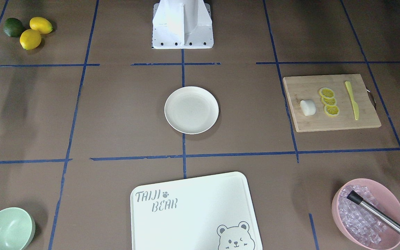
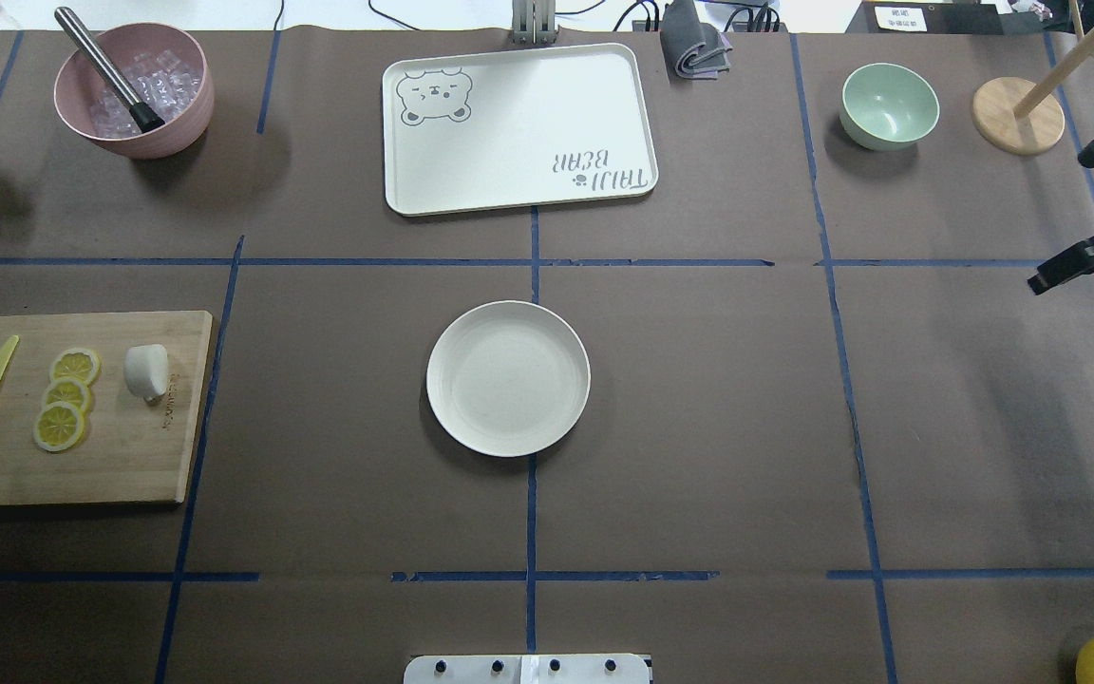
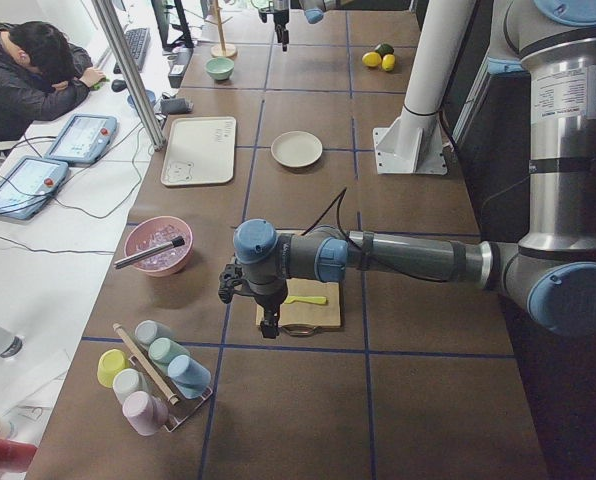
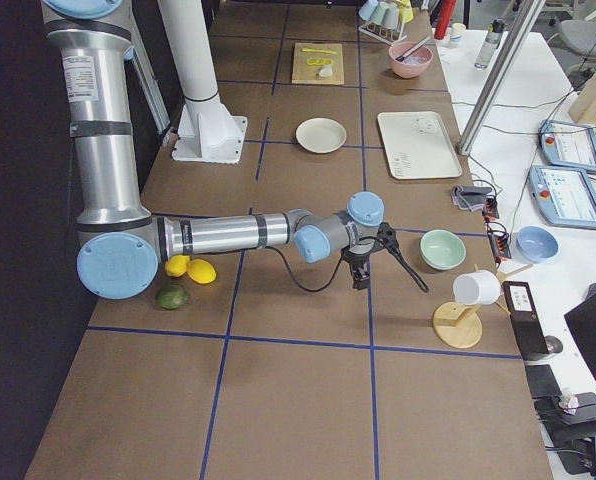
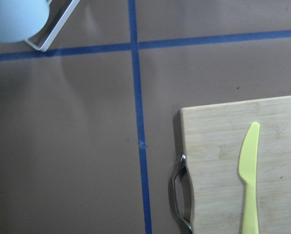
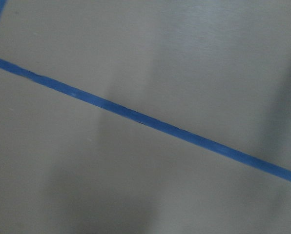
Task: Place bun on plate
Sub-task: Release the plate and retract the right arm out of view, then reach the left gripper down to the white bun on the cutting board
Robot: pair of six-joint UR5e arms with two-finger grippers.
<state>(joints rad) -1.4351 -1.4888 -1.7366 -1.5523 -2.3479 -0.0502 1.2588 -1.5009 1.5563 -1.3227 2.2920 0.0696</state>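
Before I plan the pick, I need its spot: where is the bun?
The bun lies on the wooden board at the overhead view's left, right beside the lemon slices, on their side nearer the plate.

Beneath me I see only the brown table (image 6: 194, 53). A blue tape line (image 6: 150, 122) crosses it diagonally, amid soft shadows.

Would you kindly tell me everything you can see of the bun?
The bun is a small, smooth, white, stubby lump with rounded edges and a matte look. It rests whole on the wooden cutting board, at the end nearer the plate, beside a row of three lemon slices but apart from them. Only the board touches it, and it is not yet on the plate.
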